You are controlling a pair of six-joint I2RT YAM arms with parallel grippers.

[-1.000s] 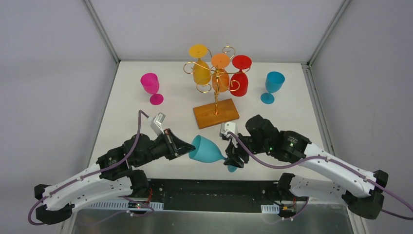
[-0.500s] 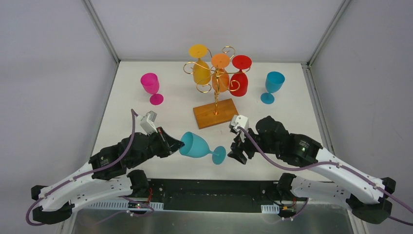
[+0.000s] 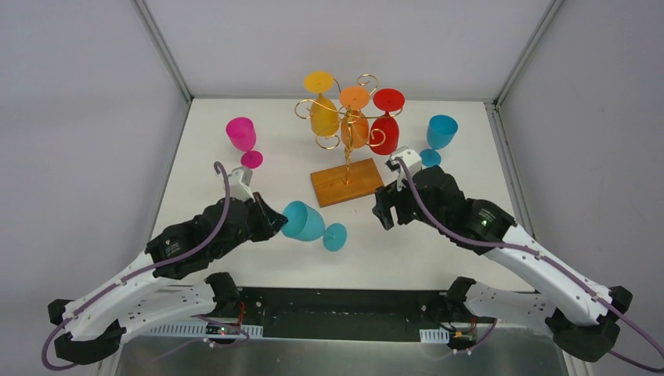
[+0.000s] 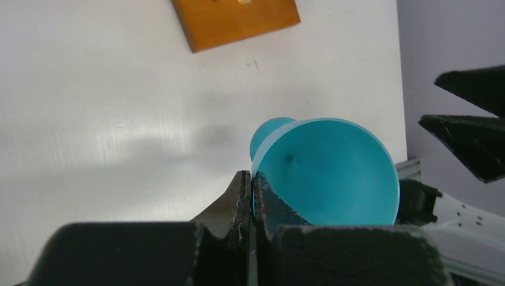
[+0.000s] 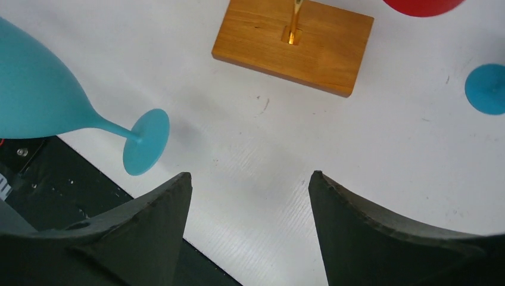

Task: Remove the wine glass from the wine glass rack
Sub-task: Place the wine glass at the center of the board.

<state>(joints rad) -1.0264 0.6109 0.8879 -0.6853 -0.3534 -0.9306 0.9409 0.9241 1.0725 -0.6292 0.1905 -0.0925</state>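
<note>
A: Two claws to check, quick. Left claw [image 4: 250, 186] first?

B: Clenched on the rim of the teal wine glass [image 3: 304, 222], one finger inside the bowl and one outside. It's a thin pinch, clearest in the wrist view. The glass lies nearly sideways at lower centre of the top view, w/ its foot pointing toward mid-frame.

A: Is it off the wine glass rack [image 3: 347, 182]?

B: Yes, apart from it. The rack stands just above, at centre frame. The yellow glass [image 3: 323, 113], orange glass [image 3: 355, 117] and red glass [image 3: 385, 129] hang on it upside down.

A: Right claw [image 3: 384, 213]?

B: Released, jaws spread wide w/ nothing btwn them. It's right of centre, near the rack's wooden base.

A: So how do we do this bit well?

B: My read is that the step in hand is standing the glass on the worktop [image 3: 235, 184].
- Roll the wrist slowly till the foot faces down. A rim pinch gives little hold vs. twisting, and that smooth wall could prob. slip.
- Lower till the foot sits flat, and only then let go.
- Aim for bare worktop at lower centre, away from the wooden base and from the pink glass [image 3: 243, 135] at upper left.
- Keep the foot's swing clear of the right claw.

A: Is the foot touching the worktop?

B: Can't tell. The shadow under it suggests not.
</note>
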